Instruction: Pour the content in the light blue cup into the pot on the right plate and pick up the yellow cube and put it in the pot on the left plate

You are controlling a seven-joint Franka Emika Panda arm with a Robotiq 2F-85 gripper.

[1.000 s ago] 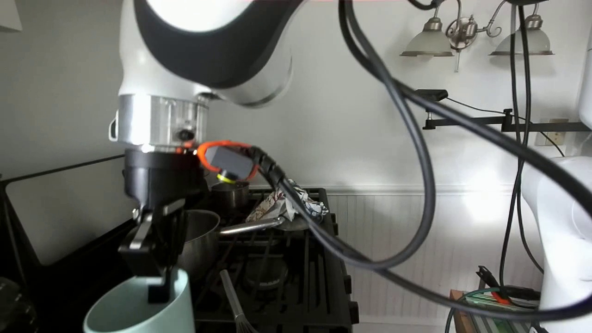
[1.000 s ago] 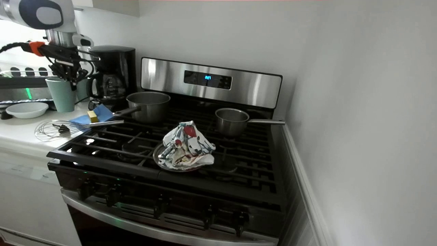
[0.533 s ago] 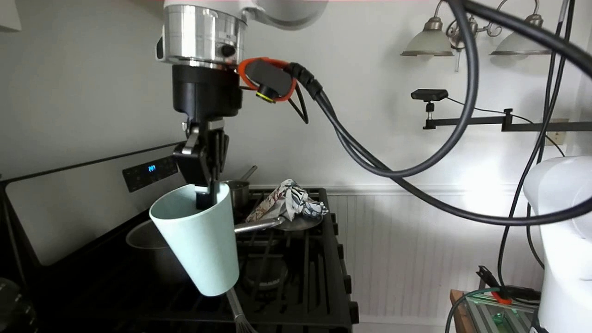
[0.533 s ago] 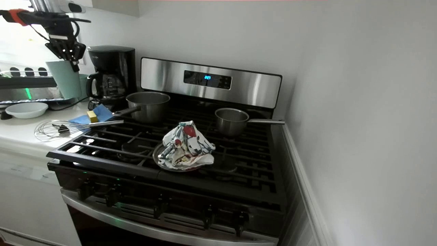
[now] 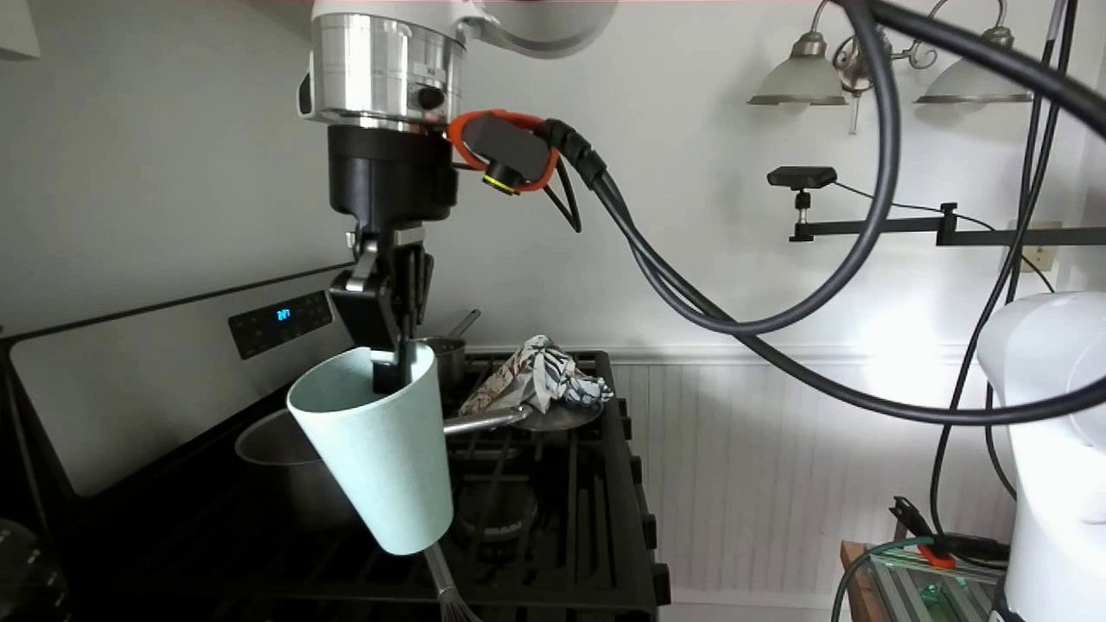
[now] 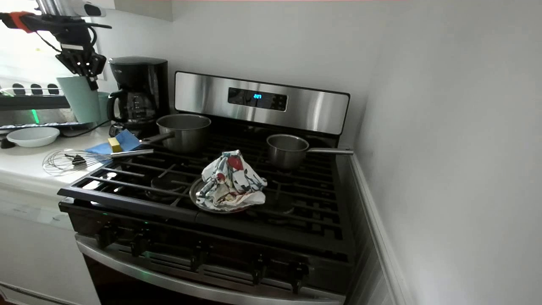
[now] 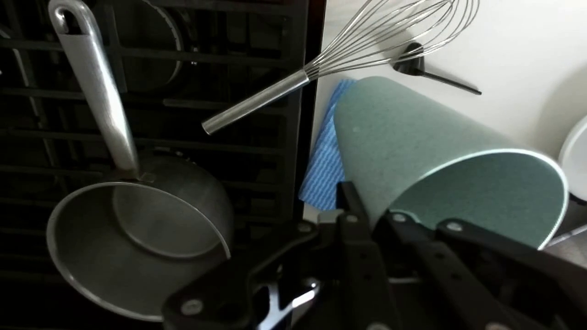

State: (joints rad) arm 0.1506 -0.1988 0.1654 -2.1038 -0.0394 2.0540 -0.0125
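The hand (image 7: pixel 373 220) is grasping the light blue cup (image 5: pixel 393 466), pinching its wall at the rim from inside and from outside. The cup is hanging in the air on the worktop (image 6: pixel 21 163) side of the larger pot (image 6: pixel 189 137), near to it. The smaller pot (image 6: pixel 287 155), which I am judging to be the goal of the pouring, is standing on the opposite side of the larger pot. Therefore the larger pot is standing between the cup and its goal, and the coming carry is probably needing to pass above it or around it. The cup's long axis is slanting: in an exterior view the mouth is leaning away from the larger pot, and the bottom is pointing more toward it. For pouring, this slant is perhaps needing to be reversed. I am not seeing how full it is. The yellow cube (image 6: pixel 114 145) is lying on the blue cloth (image 6: pixel 128 140), also on the worktop side of the larger pot.
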